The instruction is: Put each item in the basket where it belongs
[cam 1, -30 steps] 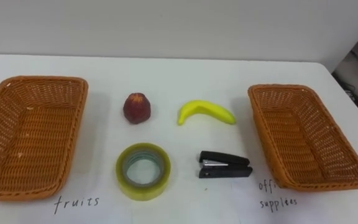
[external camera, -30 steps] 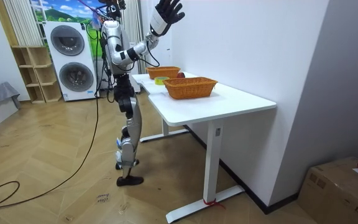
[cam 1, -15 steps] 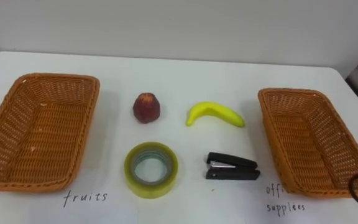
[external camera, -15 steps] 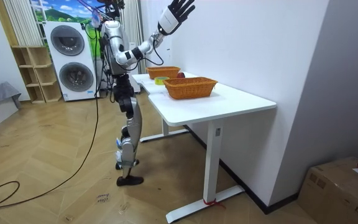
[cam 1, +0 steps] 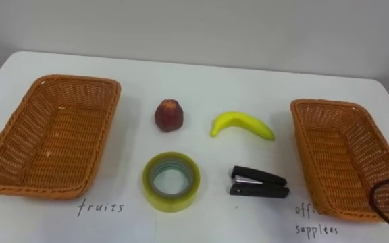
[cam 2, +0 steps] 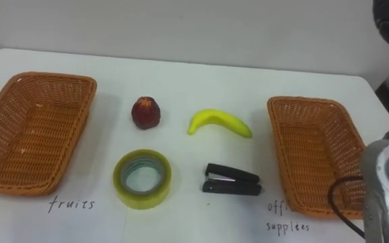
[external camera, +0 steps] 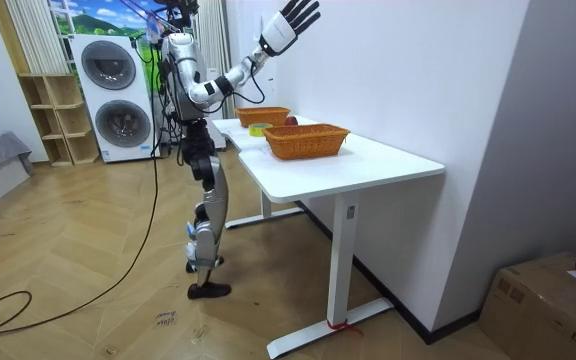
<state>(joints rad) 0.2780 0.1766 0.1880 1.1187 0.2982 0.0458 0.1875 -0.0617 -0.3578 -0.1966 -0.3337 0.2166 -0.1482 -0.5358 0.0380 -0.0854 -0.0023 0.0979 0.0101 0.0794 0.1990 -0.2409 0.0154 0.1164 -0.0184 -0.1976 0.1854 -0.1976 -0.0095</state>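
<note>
Room view: right hand (external camera: 290, 22) raised high, fingers (external camera: 308, 8) spread.

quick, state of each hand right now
right robot hand: open, fingers spread, raised high, holding nothing
left robot hand: cannot be told

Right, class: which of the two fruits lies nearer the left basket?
The round red fruit, just beyond the tape roll. The yellow banana lies further right, beyond the stapler and closer to the right basket.
</note>
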